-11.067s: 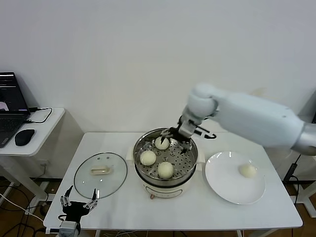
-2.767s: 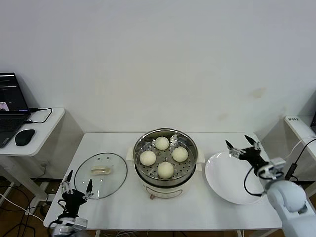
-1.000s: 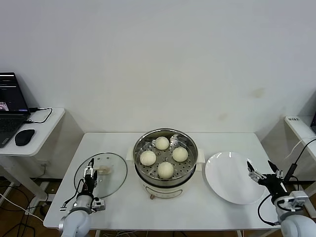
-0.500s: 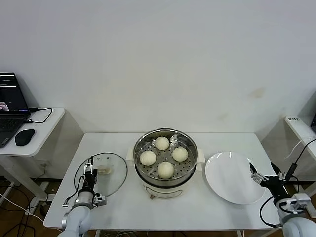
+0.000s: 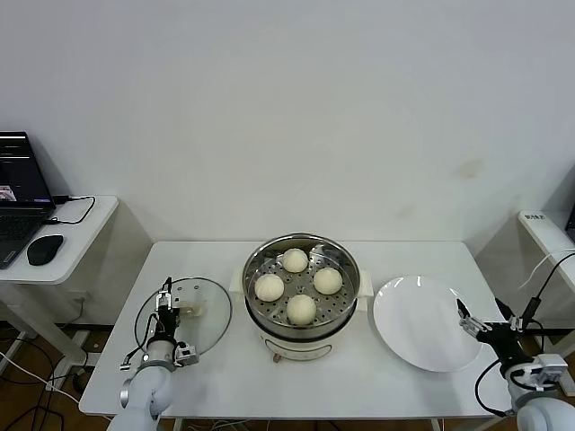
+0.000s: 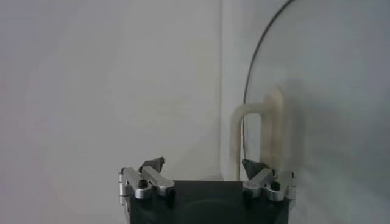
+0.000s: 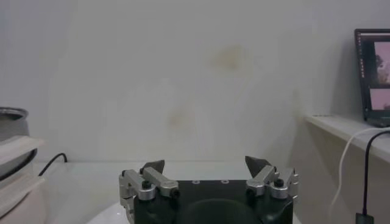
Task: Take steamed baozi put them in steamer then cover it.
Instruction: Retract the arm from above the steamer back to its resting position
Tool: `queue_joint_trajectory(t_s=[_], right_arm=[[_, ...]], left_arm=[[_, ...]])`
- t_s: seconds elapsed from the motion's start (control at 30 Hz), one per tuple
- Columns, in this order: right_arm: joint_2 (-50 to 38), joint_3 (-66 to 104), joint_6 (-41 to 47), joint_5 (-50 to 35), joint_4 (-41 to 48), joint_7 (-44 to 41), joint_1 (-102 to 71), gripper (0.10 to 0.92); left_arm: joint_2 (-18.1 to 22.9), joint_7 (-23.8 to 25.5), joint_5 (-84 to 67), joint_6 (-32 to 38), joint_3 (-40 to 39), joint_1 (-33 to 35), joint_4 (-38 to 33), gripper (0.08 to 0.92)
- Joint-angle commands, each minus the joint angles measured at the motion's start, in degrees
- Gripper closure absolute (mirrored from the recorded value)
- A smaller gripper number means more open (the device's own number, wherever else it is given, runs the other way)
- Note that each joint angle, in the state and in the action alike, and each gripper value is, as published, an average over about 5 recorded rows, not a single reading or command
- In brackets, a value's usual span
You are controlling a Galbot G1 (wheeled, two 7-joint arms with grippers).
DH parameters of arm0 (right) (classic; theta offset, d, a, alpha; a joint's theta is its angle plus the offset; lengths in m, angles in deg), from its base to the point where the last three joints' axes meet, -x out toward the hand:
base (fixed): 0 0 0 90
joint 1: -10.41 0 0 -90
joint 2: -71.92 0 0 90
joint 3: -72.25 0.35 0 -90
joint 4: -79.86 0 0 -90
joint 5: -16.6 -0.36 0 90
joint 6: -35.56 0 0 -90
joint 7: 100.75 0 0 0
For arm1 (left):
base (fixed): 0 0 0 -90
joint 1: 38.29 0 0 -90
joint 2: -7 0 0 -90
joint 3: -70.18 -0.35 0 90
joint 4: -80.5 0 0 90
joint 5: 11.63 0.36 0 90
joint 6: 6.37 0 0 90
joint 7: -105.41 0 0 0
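The cover [image 5: 183, 319] lies flat at the table's left edge, handle [image 5: 185, 310] lengthwise left-right; the spread left gripper [image 5: 166, 303] has advanced over it.

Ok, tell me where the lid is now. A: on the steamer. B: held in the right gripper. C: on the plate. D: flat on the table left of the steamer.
D: the lid lies on the table beside the uncovered steamer.
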Motion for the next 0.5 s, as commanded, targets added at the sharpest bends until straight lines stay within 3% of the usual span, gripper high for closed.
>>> queue_joint_trajectory(t_s=[0.03, 0.17, 0.5], right_arm=[[0.06, 0.02, -0.04, 0.1, 0.04, -0.2, -0.18, 0.203], [0.09, 0.01, -0.06, 0.15, -0.03, -0.26, -0.25, 0.203], [0.19, 0.42, -0.12, 0.42, -0.69, -0.43, -1.32, 0.203]], left_arm=[[0.29, -1.66, -0.82, 0.04, 0.18, -0.98, 2.97, 0.177], [0.12, -2.4, -0.97, 0.5, 0.24, -0.7, 3.95, 0.204], [-0.21, -4.77, -1.76, 1.69, 0.06, -0.85, 6.46, 0.485]])
